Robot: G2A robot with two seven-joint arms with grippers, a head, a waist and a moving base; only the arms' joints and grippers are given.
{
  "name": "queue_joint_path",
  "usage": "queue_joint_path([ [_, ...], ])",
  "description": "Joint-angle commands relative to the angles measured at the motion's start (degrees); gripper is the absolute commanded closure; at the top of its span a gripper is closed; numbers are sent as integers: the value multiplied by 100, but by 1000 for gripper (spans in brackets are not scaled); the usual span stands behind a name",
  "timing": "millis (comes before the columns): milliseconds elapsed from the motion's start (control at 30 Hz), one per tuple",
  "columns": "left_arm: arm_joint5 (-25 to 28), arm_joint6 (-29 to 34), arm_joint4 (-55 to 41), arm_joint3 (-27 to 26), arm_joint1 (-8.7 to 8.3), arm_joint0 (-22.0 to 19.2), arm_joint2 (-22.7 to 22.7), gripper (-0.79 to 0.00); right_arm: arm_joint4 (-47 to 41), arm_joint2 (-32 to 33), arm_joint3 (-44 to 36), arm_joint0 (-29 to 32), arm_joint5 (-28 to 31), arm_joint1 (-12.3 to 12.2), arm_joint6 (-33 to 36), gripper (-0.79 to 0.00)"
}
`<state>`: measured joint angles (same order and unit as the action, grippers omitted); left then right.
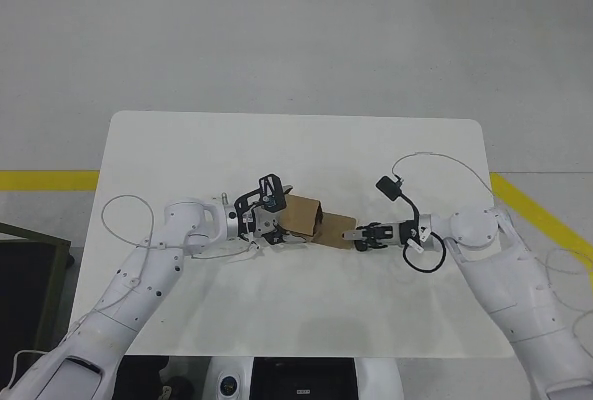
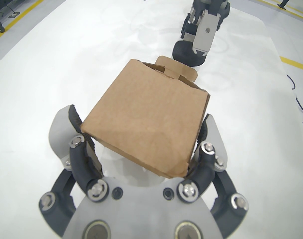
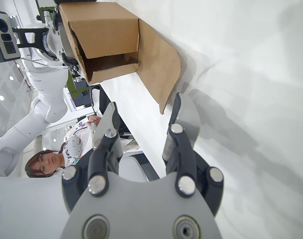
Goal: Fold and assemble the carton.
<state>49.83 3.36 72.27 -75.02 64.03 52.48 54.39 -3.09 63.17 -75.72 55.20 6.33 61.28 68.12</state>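
A brown cardboard carton [image 1: 303,217] [image 2: 146,118] [image 3: 101,38] is held up in the air above mid-table, its open end facing the right arm. One long flap [image 1: 338,229] [image 3: 159,68] hangs out from that end above the tabletop. My left gripper [image 1: 264,222] [image 2: 141,135] is wide open around the carton, one finger [image 2: 71,123] on each side of its closed end. My right gripper [image 1: 352,237] [image 3: 144,108] stands open just beyond the flap's tip, close to it, with nothing between its fingers [image 3: 109,118]. In the left wrist view the right gripper [image 2: 191,55] sits at the flap's far edge.
The white table [image 1: 296,300] has bare room all around the carton. Loose cables [image 1: 416,165] trail from both arms over the tabletop. A yellow floor line [image 1: 36,180] runs past the table's sides.
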Motion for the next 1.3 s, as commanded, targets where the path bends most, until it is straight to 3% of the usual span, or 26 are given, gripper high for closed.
queue_joint_path([
  [0, 7, -1, 3, 0, 2, 2, -3, -785, -120, -72, 30, -35, 36, 28, -62, -385],
  [467, 25, -15, 13, -20, 2, 16, 33, -785, -391, -573, 319, -569, 259, 219, -221, -416],
  [667, 53, -1, 29, -42, 0, 23, 43, -785, -432, -627, 154, -713, 288, 239, -132, -480],
  [967, 73, 16, 37, -40, -4, 33, 68, -785, -898, -856, 306, -853, 518, 364, -265, -511],
  [1200, 94, 27, 49, -42, -5, 37, 78, -785, -1178, -985, 608, -883, 685, 440, -293, -354],
  [1267, 104, 34, 45, -39, -6, 42, 79, -785, -1280, -988, 654, -878, 726, 455, -317, -348],
])
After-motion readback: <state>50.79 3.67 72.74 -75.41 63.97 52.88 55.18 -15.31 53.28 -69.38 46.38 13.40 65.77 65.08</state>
